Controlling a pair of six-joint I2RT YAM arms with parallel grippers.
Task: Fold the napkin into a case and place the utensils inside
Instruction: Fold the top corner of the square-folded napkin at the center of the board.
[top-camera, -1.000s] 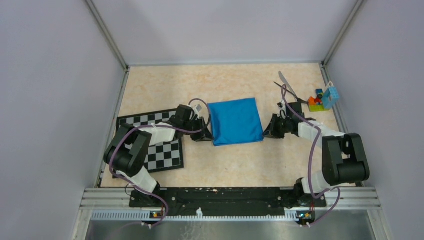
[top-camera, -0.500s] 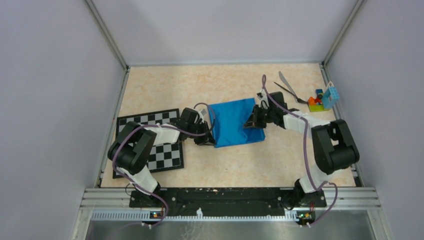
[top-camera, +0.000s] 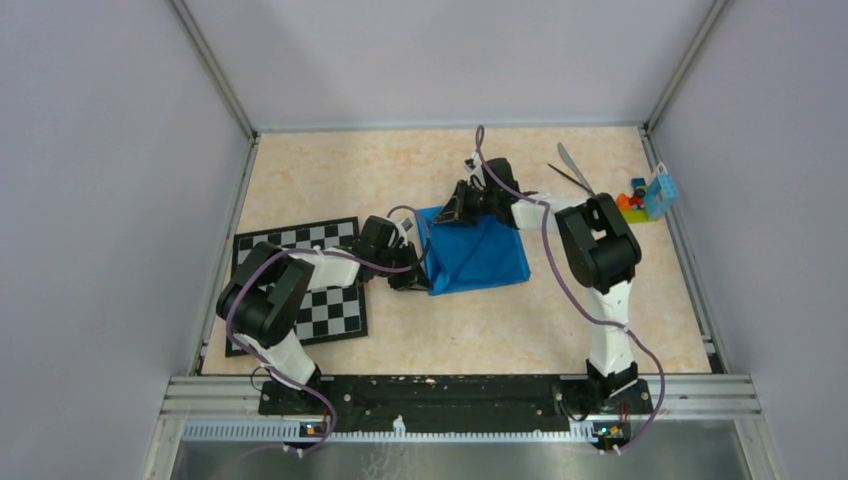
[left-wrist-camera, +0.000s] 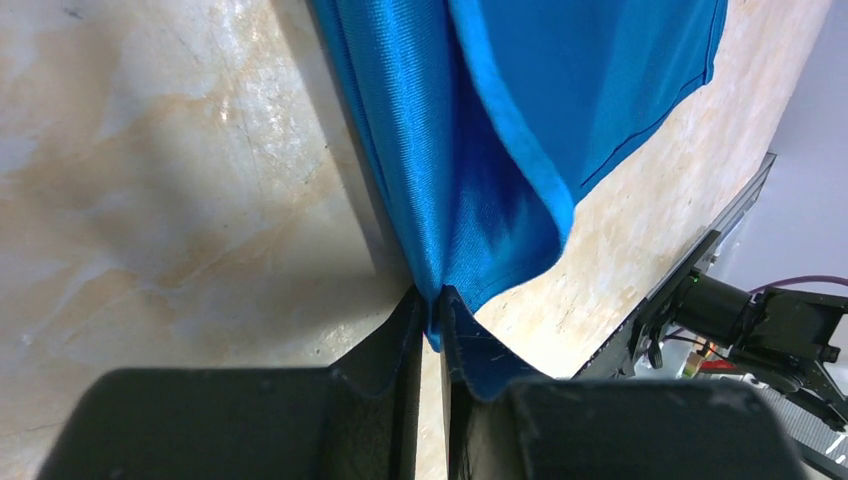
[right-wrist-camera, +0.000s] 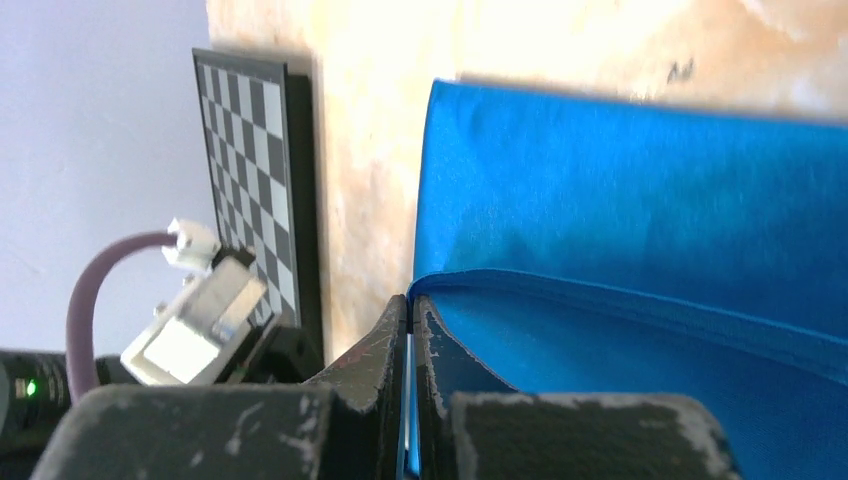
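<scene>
The shiny blue napkin (top-camera: 485, 258) lies mid-table, partly folded over itself. My left gripper (top-camera: 418, 272) is at its near-left corner; in the left wrist view the gripper (left-wrist-camera: 430, 308) is shut on a pinch of napkin (left-wrist-camera: 470, 150). My right gripper (top-camera: 448, 214) is over the napkin's far-left corner, holding a lifted corner; in the right wrist view that gripper (right-wrist-camera: 411, 305) is shut on the hemmed napkin (right-wrist-camera: 620, 200) edge. The utensils lie at the far right: a silver-grey one (top-camera: 571, 164) and a thin black one (top-camera: 566, 176), apart from both grippers.
A black-and-white chessboard (top-camera: 335, 315) lies left of the napkin under my left arm and shows in the right wrist view as the chessboard (right-wrist-camera: 250, 150). Colourful toy blocks (top-camera: 640, 198) sit by the right wall, just past the utensils. Walls close in three sides.
My right gripper has carried the napkin's right side across to the far left, laying cloth over cloth. The left gripper has narrowed onto the near-left corner and stayed put.
</scene>
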